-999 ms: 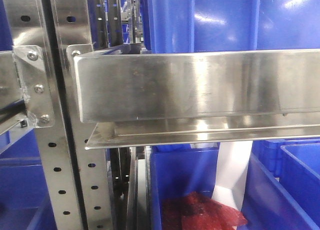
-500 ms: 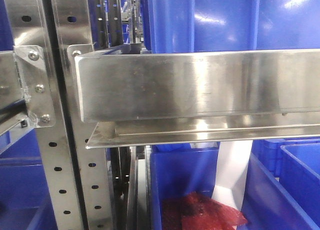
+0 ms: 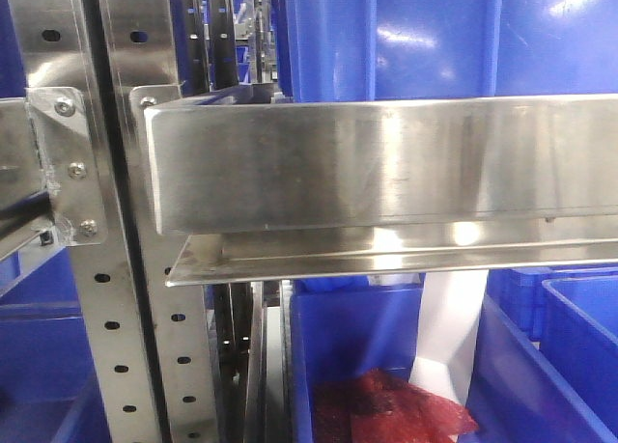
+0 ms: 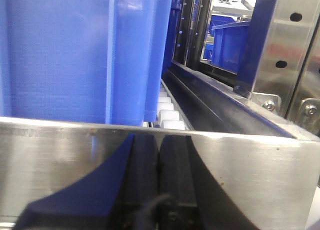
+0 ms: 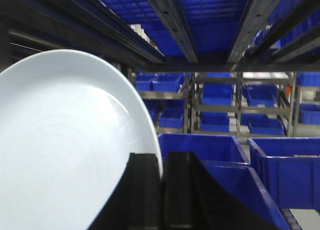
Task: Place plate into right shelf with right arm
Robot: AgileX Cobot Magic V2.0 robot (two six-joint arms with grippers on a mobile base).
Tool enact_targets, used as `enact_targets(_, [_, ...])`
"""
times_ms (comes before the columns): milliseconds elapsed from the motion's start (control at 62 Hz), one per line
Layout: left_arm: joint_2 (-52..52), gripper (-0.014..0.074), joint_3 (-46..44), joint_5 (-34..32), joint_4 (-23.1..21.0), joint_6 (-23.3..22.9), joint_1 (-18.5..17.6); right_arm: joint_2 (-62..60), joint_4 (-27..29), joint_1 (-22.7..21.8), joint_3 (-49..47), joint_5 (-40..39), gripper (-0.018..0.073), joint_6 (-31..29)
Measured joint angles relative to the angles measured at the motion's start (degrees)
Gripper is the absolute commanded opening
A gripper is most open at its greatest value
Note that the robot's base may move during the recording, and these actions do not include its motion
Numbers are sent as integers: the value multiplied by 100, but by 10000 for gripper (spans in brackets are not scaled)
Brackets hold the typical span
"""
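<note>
The plate (image 5: 65, 140) is plain white and stands upright on the left of the right wrist view. My right gripper (image 5: 162, 162) is shut on the plate's right rim, one black finger on each side. It sits beneath dark rails, facing rows of blue bins. The right shelf (image 3: 386, 163) fills the front view with its tall shiny steel lip. Neither gripper shows there. My left gripper (image 4: 159, 140) is shut with nothing between its fingers, close in front of a steel shelf lip (image 4: 260, 170).
Blue bins (image 3: 406, 38) stand on the shelf. A lower blue bin (image 3: 357, 346) holds something red (image 3: 386, 409), beside a white band (image 3: 449, 337) I cannot identify. Perforated steel uprights (image 3: 106, 298) stand at the left. More blue bins (image 5: 285, 170) lie ahead of the right gripper.
Almost nothing has moved. Only a bright reflection has appeared on the steel strip under the shelf lip.
</note>
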Motion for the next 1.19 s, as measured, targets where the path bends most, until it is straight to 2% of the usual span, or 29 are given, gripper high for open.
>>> enact_targets(355, [0,-47,0,0,0,0,0,2402,22,-56,-2395,1885,55,0])
enact_targets(532, [0,-47,0,0,0,0,0,3170,61,-517,-3213,2429,55,0])
enact_targets(757, [0,-47,0,0,0,0,0,3869,176,-1148,-3449,2531,55,-207])
enact_targets(919, [0,-47,0,0,0,0,0,4498,381,-1180,-3449,2531,55,-544])
enact_targets(1128, [0,-47,0,0,0,0,0,5136,709,-1180,-3449,2531,62,-593])
enact_targets(1193, [0,-47,0,0,0,0,0,5236,769,-1180,-3449,2531,92,-593])
